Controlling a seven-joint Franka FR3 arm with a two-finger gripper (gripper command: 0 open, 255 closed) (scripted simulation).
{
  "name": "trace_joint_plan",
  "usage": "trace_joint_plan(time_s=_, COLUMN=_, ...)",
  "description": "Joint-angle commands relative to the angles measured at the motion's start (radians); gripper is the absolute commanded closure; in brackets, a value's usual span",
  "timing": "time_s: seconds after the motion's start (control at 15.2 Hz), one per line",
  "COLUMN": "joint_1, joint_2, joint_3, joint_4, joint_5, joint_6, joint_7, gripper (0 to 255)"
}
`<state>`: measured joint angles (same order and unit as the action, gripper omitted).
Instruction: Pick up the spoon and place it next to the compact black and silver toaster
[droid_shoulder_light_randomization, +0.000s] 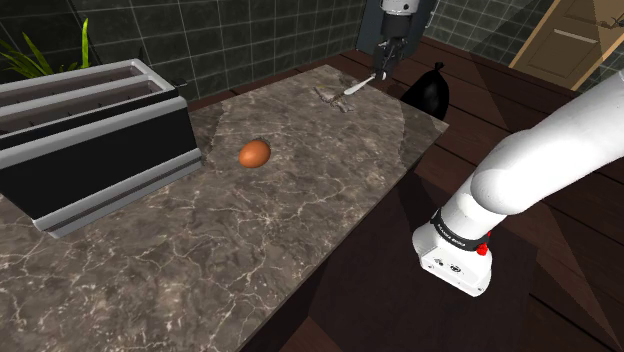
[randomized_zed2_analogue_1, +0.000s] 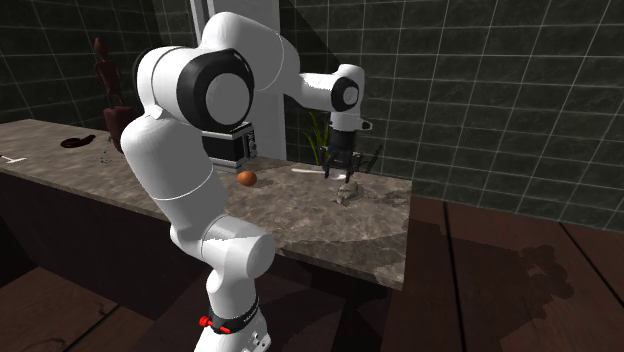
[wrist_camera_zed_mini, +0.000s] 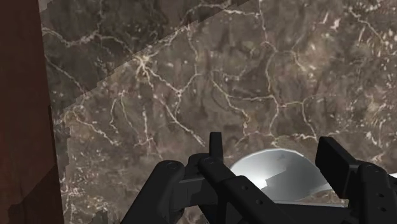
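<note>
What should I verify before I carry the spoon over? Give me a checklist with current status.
1. Spoon between the jaws: ok, its bowl looks clasped.
2. Spoon off the counter: not ok, in the second exterior view the handle lies on the surface.
3. Straight path to the toaster: not ok, the egg lies on the way; probably pass above it.
4. Free spot beside the toaster: ok, bare counter along its near side.
5. Grip firmness: cannot tell.

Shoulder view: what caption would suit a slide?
Gripper clasps spoon on marbled counter; egg and toaster sit nearby.
</note>
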<state>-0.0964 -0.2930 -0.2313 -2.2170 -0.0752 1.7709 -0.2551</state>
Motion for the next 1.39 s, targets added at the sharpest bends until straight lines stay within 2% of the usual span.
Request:
trace_joint_plan(time_s=0.0, joint_1=0.0, joint_2=-0.005, joint_3=0.001, joint_4=0.02, joint_5=-0.001, joint_6=-0.025, joint_7=-0.001, gripper=255)
trace_joint_plan(time_s=1.32, joint_1=0.005, joint_2=-0.002, joint_3=0.011, joint_4=0.292, joint_5=0.007, joint_6=-0.295, joint_7=-0.006, gripper=255)
